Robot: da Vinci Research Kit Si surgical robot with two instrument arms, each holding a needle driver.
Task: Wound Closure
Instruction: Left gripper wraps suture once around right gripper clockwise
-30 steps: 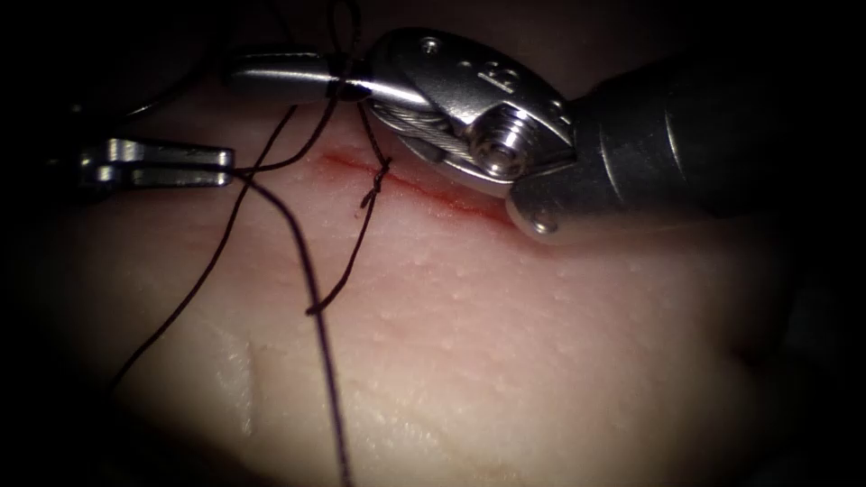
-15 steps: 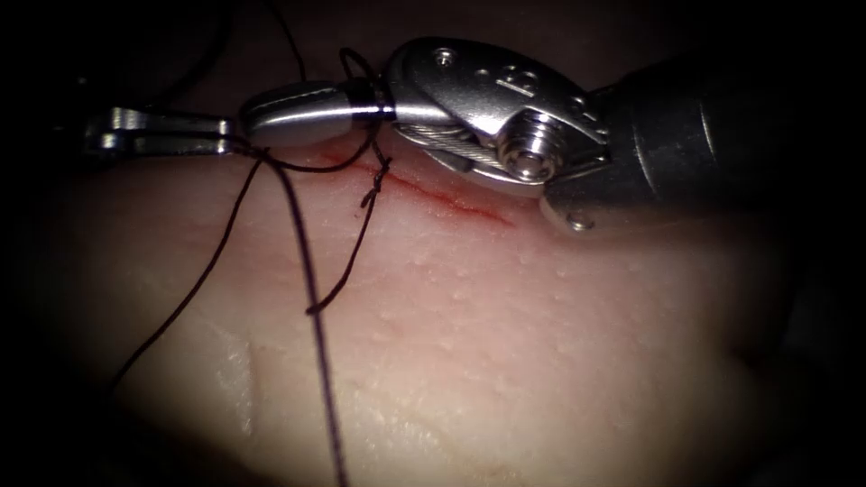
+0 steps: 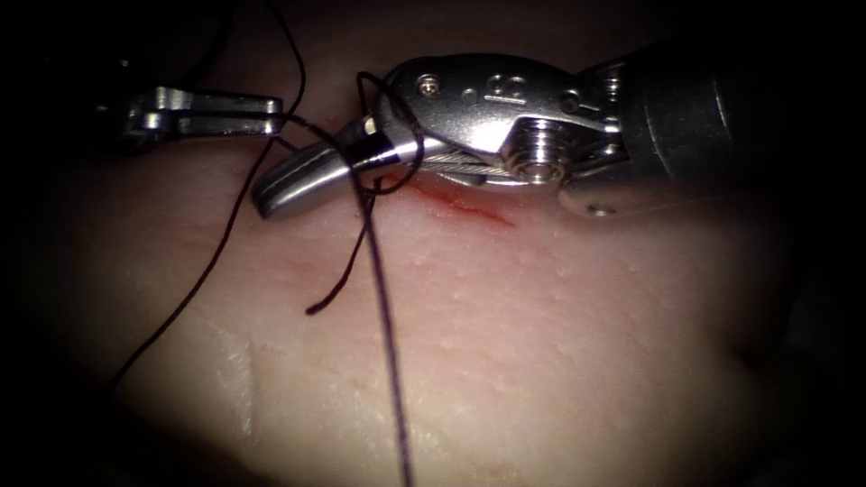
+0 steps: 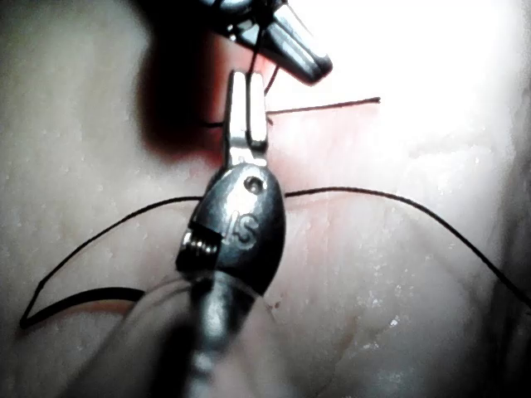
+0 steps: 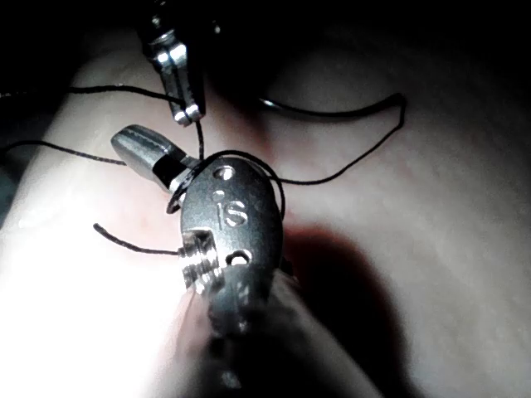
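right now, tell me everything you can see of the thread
The thread is thin, dark and limp-looking. A strand is looped around the right tool near the base of its shut jaws; another leads to the shut jaws of the left tool, which hold it. One long strand runs down across the tissue; a short free tail curls beside it, left of the cut. A curved needle is seen on it.

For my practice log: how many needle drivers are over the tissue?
2. The left needle driver holds thread left of the cut; the right needle driver, wrapped with thread, lies over the cut.
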